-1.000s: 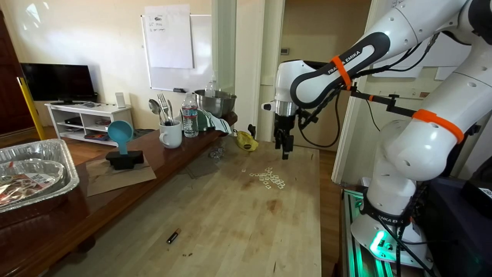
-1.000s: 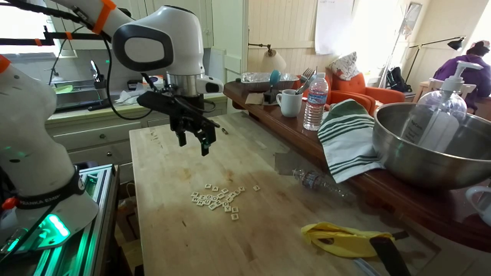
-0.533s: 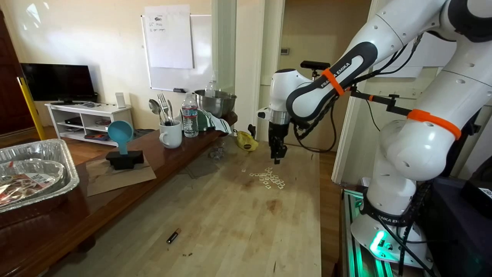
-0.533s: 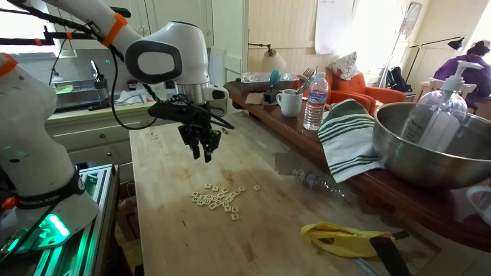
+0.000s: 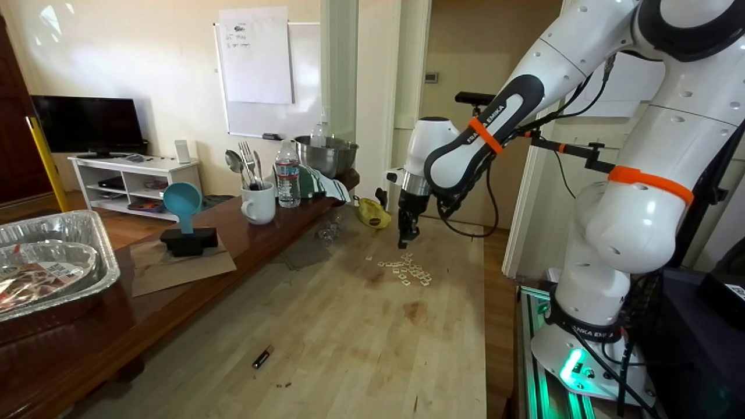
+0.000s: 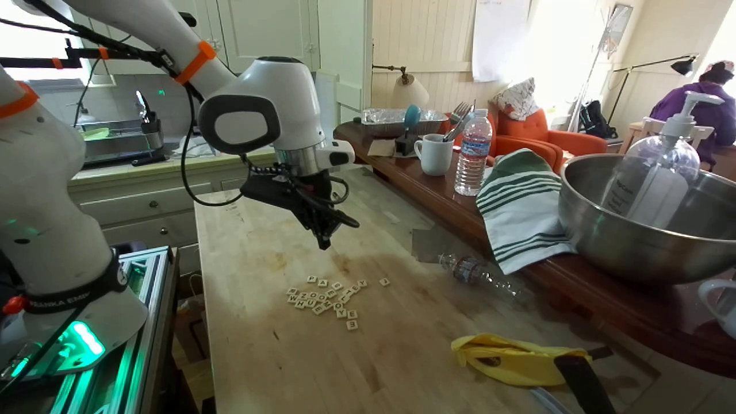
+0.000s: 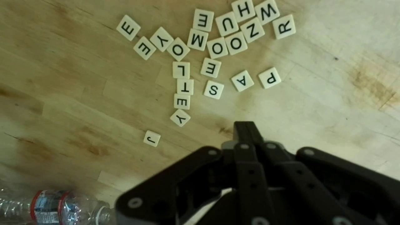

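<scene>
Letter tiles [image 7: 211, 67], wrist view: small cream-white squares, flat on a wooden table [image 7: 78, 103], with black capitals face up at varied angles. They lie up and to the right of the lying bottle [image 7: 51, 206], well apart from it. Z, O, O and M run side by side; L, T, E and Y make a short column.
J tile [image 7: 152, 138], wrist view: off by itself, nearest of them all to the lying bottle.
Gripper [image 7: 249, 132], wrist view: black, to the right of the lying bottle, jaws pressed together, apart from the tiles.
Battery [image 5: 262, 357], in an exterior view: black with a copper end, well to the near side of the lying bottle. Here the tiles are pale specks to its right, too small to read.
Orange armchair [image 6: 537, 126], in an exterior view: far beyond the lying bottle. Here the tiles spread to its left, letters readable; the gripper is in the air, up and to its left, jaws meeting in a single tip.
</scene>
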`<act>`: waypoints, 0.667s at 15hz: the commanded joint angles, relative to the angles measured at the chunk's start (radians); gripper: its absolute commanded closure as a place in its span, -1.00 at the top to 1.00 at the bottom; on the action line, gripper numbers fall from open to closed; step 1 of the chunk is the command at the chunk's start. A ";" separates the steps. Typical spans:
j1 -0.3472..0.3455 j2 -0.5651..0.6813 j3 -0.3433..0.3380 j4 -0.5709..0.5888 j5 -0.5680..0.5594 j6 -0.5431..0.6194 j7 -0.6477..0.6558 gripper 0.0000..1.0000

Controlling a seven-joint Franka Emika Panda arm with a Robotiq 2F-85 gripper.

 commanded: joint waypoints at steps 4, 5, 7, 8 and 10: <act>-0.004 0.008 0.007 0.001 0.017 0.005 -0.002 -1.00; -0.005 0.015 0.010 0.002 0.023 0.010 0.017 -1.00; -0.002 0.023 0.010 0.002 0.042 0.017 0.040 -1.00; -0.005 0.008 0.010 0.002 0.018 0.005 0.023 -0.48; -0.005 0.008 0.011 0.002 0.019 0.005 0.025 -0.82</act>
